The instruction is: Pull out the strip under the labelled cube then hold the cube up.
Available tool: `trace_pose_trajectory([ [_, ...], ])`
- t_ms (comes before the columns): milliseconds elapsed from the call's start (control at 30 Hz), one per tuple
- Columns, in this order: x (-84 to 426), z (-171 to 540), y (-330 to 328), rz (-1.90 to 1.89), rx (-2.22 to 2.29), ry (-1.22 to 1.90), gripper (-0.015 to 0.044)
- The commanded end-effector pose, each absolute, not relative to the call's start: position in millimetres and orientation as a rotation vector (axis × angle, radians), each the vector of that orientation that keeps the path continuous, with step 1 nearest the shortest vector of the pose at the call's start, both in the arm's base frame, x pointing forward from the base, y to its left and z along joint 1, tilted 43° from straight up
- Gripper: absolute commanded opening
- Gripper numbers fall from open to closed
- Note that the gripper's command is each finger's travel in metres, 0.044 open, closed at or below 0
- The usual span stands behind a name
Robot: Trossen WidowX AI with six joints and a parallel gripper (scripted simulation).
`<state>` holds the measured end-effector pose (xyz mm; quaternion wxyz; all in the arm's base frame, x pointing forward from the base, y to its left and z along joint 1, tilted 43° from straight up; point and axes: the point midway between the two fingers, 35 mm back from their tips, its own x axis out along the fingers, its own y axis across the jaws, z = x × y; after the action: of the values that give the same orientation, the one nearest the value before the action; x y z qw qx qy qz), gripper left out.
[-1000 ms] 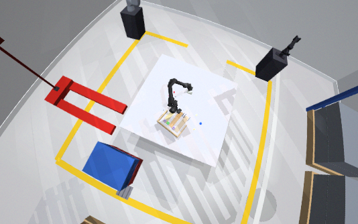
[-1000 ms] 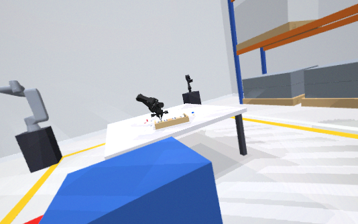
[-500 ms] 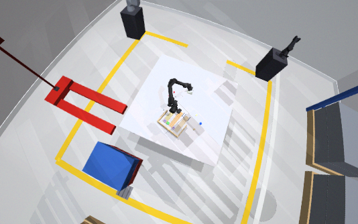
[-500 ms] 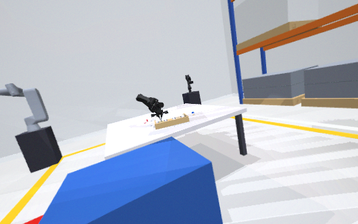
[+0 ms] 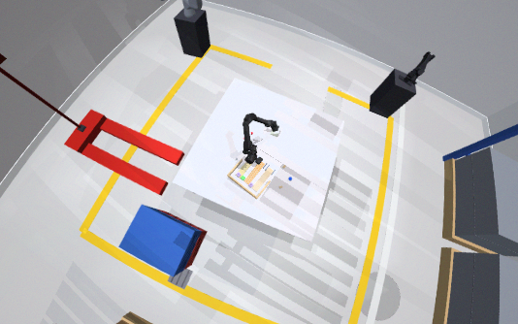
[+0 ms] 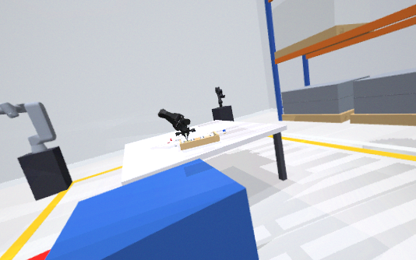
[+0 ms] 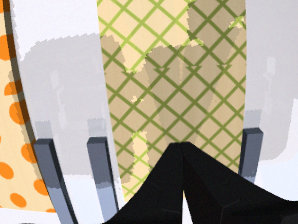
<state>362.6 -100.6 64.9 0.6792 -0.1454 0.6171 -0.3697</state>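
Observation:
My gripper (image 5: 251, 160) (image 6: 187, 138) (image 7: 178, 151) is shut with nothing visible between its fingertips. It points down over the lower part of a strip with a green lattice pattern (image 7: 145, 17) in the wrist view. A strip with orange dots (image 7: 7, 170) lies at the left edge of that view. The strips lie in a wooden tray (image 5: 242, 186) (image 6: 200, 144). Small cubes stand in the tray in the top view, among them a green cube (image 5: 242, 178) and a purple cube (image 5: 250, 185). No label can be read, and the wrist view shows no cube.
Dark upright posts (image 7: 44, 155) (image 7: 97, 155) (image 7: 251, 150) flank the lattice strip. A small blue object (image 5: 290, 178) (image 6: 223, 131) and a small red object (image 5: 251, 133) lie on the white table (image 5: 205, 150) (image 6: 145, 163) outside the tray.

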Motion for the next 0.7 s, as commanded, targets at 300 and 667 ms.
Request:
trace_pose_trajectory([
  [300, 344.9, 58.6, -97.4, -0.832, -0.33, 1.391, 0.0],
  [667, 329.5, 54.5, -93.1, -0.832, -0.33, 1.392, 0.0],
])
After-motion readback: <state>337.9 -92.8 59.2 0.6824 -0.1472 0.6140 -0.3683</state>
